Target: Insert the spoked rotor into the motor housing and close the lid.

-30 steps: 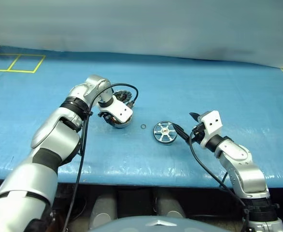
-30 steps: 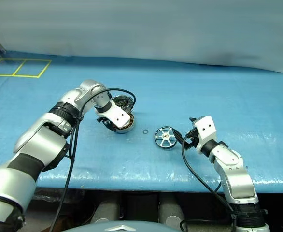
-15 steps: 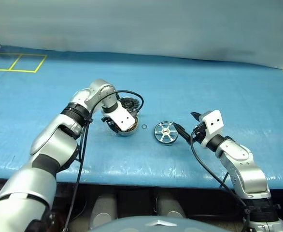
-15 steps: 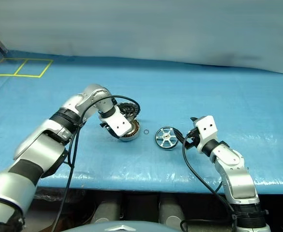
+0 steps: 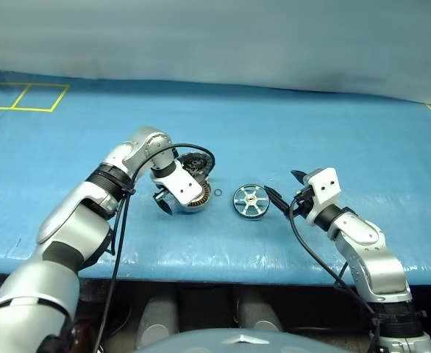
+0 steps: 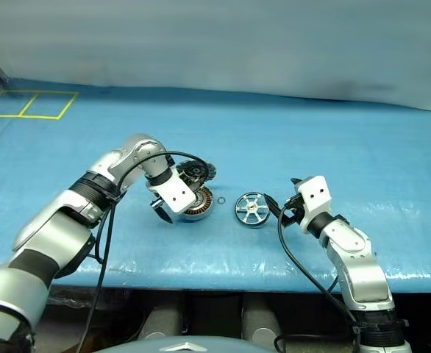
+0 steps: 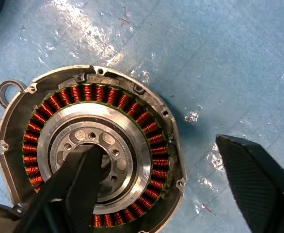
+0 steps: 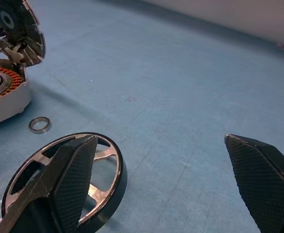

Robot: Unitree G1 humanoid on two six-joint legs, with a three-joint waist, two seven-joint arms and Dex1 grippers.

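Note:
The motor housing [image 7: 91, 150] lies flat on the blue table with its copper windings facing up. Its lid [image 5: 195, 162] stands open on the far side, dark inner face showing. My left gripper [image 5: 177, 204] points down over the housing, open: one finger [image 7: 74, 189] hangs above the silvery centre, the other [image 7: 258, 179] is outside the rim over the table. The spoked rotor [image 5: 249, 201] lies flat a short way right of the housing. My right gripper [image 5: 283, 187] is open just right of the rotor, aimed at it, with nothing between its fingers.
A tiny thin ring [image 5: 217, 193] lies on the table between housing and rotor. The table's front edge [image 5: 223, 276] runs close below both arms. Yellow tape squares [image 5: 24, 95] mark the far left corner.
The left arm brought the housing right and nearer, toward the rotor, then opened its fingers and let it go. The right arm has kept still.

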